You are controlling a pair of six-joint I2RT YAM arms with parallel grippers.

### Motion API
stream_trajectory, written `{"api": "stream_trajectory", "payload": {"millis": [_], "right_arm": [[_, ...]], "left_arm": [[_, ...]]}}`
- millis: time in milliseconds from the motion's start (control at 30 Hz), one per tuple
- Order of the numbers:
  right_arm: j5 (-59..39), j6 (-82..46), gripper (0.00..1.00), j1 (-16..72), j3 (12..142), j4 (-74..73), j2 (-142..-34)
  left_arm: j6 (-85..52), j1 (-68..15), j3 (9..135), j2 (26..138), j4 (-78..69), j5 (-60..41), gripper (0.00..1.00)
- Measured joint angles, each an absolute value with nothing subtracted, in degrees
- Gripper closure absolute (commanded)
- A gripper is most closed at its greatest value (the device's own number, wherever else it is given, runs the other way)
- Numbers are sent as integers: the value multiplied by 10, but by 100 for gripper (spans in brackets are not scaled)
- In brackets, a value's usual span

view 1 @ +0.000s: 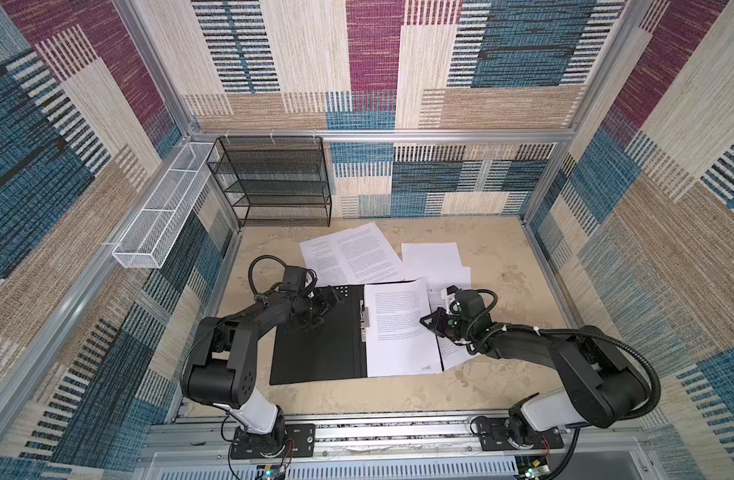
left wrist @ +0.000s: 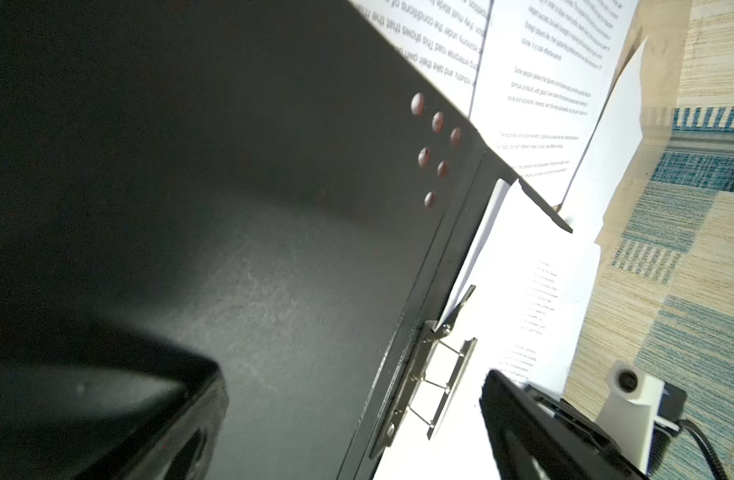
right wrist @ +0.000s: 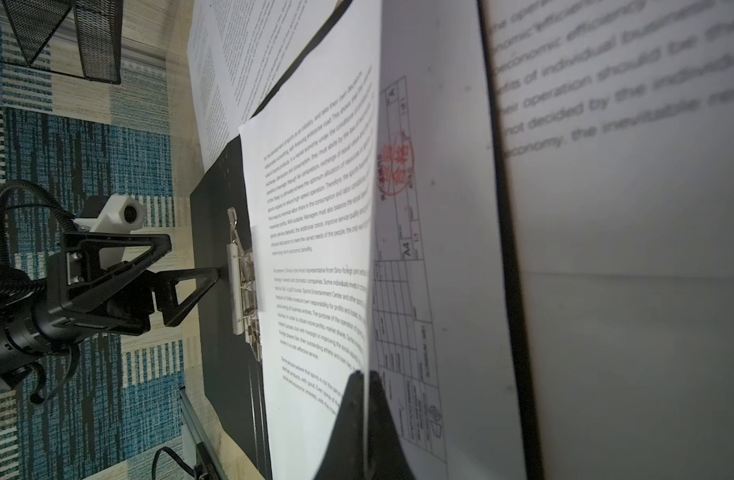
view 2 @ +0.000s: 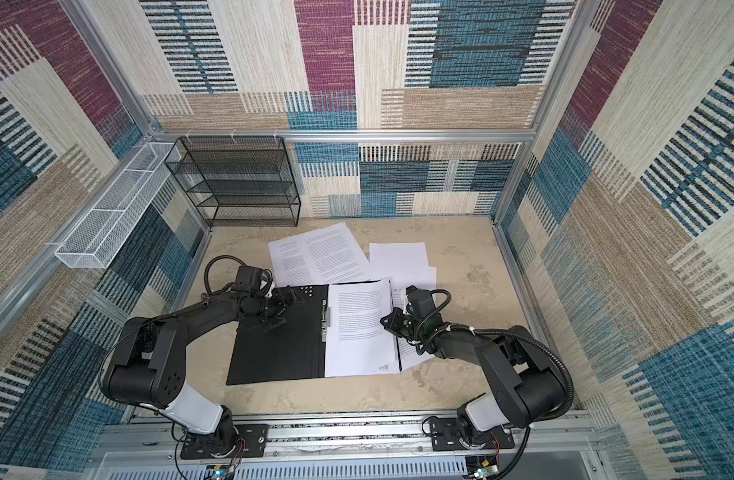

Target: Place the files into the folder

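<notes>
- White sheet [view 1: 398, 328] is lying on the open black folder's [view 1: 315, 349] right half, mid-frame.
- The right gripper [right wrist: 363, 384] is pinching its edge; sliding it slowly toward the clip [view 1: 362, 320] seems best.
- The left gripper [view 1: 319, 309] is hanging spread wide over the left flap.
- Loose files [view 1: 348, 253] are lying above the folder; the rack [view 1: 274, 183], upper left, is blocking nothing.

Folder [view 1: 315, 345] right half hidden under sheet [view 1: 398, 332]; top-view print illegible.

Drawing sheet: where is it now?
Right wrist view: the drawing sheet lies on the folder's right half, beneath the text sheet the right claw pinches.
</notes>
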State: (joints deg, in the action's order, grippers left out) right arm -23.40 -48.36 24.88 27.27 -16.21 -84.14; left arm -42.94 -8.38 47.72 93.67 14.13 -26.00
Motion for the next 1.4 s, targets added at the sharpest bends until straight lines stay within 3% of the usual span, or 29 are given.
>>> {"api": "stream_trajectory", "payload": {"millis": [367,467,667,1100,1233,1400], "right_arm": [[-234,-492,100,258,273,-168,-845],[-234,-493,96,259,273,-169,-846],[-234,-499,73,262,265,-169,-841],[-170,-491,3,263,282,-86,-765],[-126,-464,0,252,310,-25,-742],[-108,-406,0,174,367,13,-748]], "left_arm": [[-431,-84,477,938,139,-261,1],[-431,-84,477,938,138,-262,1],[-431,-84,477,938,138,-262,1],[-433,-79,476,938,136,-268,2],[-438,-70,474,940,133,-277,2],[-442,-50,474,941,133,-299,3]]}}
